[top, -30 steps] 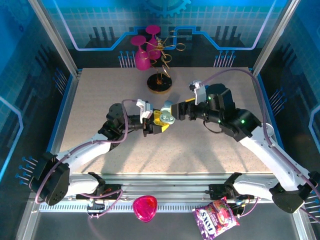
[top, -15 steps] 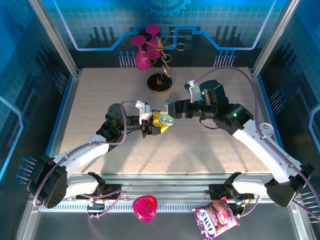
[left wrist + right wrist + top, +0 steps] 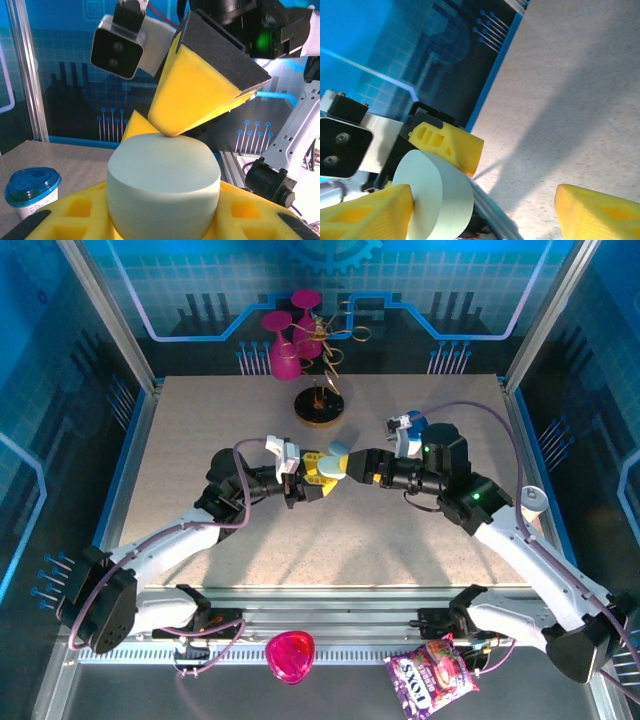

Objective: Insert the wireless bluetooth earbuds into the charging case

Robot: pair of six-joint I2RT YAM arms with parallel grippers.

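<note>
Currently the smooth pale blue-green pebble-shaped plastic charging case [image 3: 336,462], clamped in the left gripper [image 3: 318,480], sits at nine o'clock from the wide-spread right gripper [image 3: 360,466], touching one of its fingers [image 3: 197,97].

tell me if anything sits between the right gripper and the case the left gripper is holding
Nothing visible does. The right gripper is open right at the case, one finger resting on its top, while the left gripper holds it.
</note>
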